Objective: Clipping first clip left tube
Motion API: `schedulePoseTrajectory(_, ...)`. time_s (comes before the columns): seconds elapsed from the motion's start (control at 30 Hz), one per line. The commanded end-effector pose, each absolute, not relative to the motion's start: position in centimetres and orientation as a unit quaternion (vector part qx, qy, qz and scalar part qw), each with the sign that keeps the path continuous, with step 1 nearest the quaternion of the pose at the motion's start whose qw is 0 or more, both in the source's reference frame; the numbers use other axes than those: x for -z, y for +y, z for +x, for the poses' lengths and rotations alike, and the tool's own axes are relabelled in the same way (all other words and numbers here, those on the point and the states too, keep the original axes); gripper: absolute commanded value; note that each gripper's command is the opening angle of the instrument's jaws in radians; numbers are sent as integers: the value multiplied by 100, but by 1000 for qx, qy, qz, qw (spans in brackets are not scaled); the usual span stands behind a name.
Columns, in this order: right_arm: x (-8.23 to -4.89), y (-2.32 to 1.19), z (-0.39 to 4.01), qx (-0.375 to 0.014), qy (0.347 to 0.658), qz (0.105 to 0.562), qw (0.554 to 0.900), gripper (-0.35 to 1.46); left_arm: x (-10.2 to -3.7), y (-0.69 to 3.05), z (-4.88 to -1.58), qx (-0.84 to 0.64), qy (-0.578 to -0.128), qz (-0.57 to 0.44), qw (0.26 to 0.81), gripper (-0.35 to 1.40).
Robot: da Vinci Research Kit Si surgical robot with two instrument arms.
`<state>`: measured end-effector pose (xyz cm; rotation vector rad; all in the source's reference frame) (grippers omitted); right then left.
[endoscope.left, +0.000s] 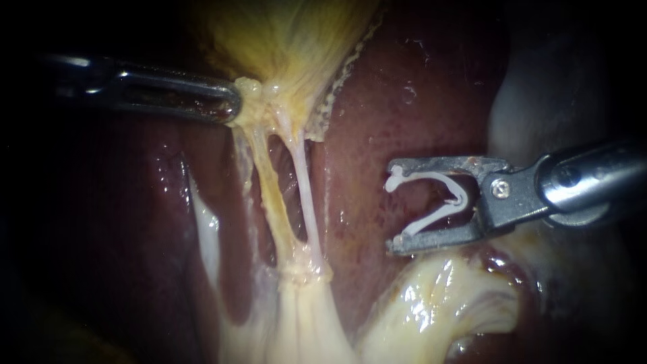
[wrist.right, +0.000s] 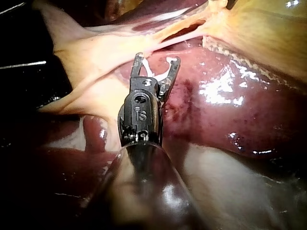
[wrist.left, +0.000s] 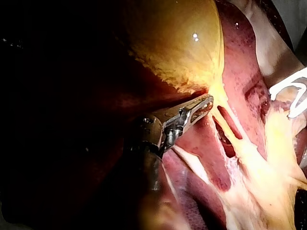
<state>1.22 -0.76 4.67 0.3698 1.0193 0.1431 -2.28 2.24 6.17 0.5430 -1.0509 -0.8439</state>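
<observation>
Endoscope view: right silver instrument [endoscope.left: 391,205] held a white V-shaped clip [endoscope.left: 431,177] in wide jaws, and left silver instrument [endoscope.left: 232,108] just clamped the yellow gallbladder [endoscope.left: 290,40].

Surgical lab, glistening liver [endoscope.left: 418,101], yellow gallbladder [endoscope.left: 290,40] under scope light

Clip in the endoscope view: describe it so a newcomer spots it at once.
Start at the red liver on the view's right half; the right instrument comes in over it from the right edge. The clip sits gripped in its pincer: a white, V-shaped piece, the only pure white, hard-edged thing, unlike the soft yellowish tubes.
</observation>
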Motion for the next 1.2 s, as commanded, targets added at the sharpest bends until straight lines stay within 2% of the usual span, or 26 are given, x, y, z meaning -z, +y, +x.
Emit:
schedulePoseTrajectory(0.03, -467, -76, 122, -68, 485, 176, 854, 50, -617, 225, -227, 386, -480, 248, 748, -35)
schedulePoseTrajectory(0.27, -470, -82, 135, -62, 488, 183, 851, 50, -617, 224, -227, 386, -480, 248, 748, -35)
schedulePoseTrajectory(0.7, -500, -116, 184, -99, 483, 231, 839, 50, -618, 223, -228, 385, -480, 248, 748, -35)
schedulePoseTrajectory(1.0, -523, -121, 202, -116, 480, 274, 825, 49, -618, 223, -229, 385, -480, 248, 748, -35)
schedulePoseTrajectory(1.2, -535, -119, 208, -123, 486, 288, 816, 48, -619, 222, -229, 384, -481, 249, 748, -35)
